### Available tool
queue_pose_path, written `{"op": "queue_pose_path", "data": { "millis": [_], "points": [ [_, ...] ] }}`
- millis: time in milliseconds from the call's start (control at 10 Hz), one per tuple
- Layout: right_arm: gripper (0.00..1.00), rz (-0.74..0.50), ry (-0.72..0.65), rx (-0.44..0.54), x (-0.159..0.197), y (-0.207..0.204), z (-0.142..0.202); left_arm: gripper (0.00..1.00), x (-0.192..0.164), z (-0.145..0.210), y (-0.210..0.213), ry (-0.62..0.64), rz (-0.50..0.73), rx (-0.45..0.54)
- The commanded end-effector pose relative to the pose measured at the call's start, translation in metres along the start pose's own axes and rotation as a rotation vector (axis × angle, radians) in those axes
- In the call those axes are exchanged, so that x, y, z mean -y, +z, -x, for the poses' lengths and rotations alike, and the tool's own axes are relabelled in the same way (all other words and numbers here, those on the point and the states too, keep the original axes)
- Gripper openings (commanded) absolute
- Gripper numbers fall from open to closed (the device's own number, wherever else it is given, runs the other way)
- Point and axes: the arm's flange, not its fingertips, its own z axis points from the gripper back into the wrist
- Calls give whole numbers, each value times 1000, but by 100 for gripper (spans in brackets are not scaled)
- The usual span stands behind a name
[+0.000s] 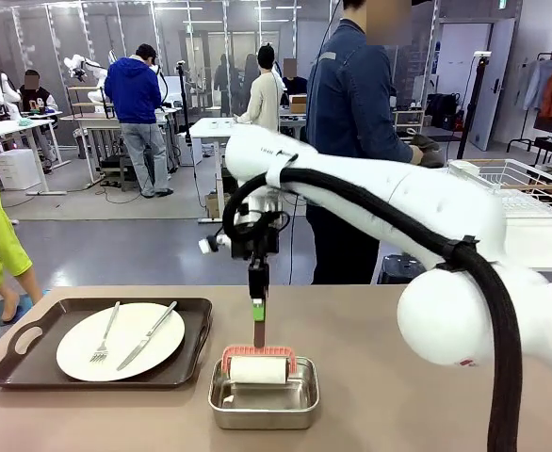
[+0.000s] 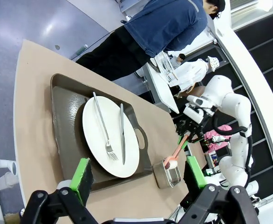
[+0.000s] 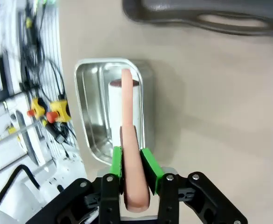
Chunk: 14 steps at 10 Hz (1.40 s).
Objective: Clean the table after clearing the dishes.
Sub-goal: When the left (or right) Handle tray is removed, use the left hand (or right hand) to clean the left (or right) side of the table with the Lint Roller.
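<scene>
While the left pincer point(image 2: 137, 173) hangs open, the right pincer point(image 3: 133, 162) clamps the roller handle point(image 3: 127, 107) (head in pan point(image 3: 87, 112)).

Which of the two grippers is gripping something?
The right gripper, shut on the pink handle of the white roller in the small steel pan; the left gripper hangs open and empty.

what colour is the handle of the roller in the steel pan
The handle is salmon pink, clearest in the right wrist view.
</scene>
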Motion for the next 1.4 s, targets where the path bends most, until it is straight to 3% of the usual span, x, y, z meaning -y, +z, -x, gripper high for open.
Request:
{"op": "queue_pose_path", "data": {
  "millis": [0,100,300,500,700,1000,1100,1300],
  "points": [
    [0,60,-179,48,-39,14,41,100,-1,1,3,-16,13,4],
    [0,63,-282,96,-47,22,69,100,-1,1,3,-16,13,4],
    [0,7,-507,285,-59,27,127,100,-1,1,3,-16,13,4],
    [0,6,-702,368,-83,21,167,100,-1,1,3,-16,13,4],
    [0,-5,-903,419,-100,16,191,100,-1,1,3,-16,13,4],
    [0,-88,-1055,526,-96,12,205,100,-1,1,3,-16,13,4],
    [0,-50,-957,425,-16,165,146,100,-1,1,3,-16,13,4],
    [0,-50,-957,425,-16,165,146,100,-1,1,3,-16,13,4]
  ]
}}
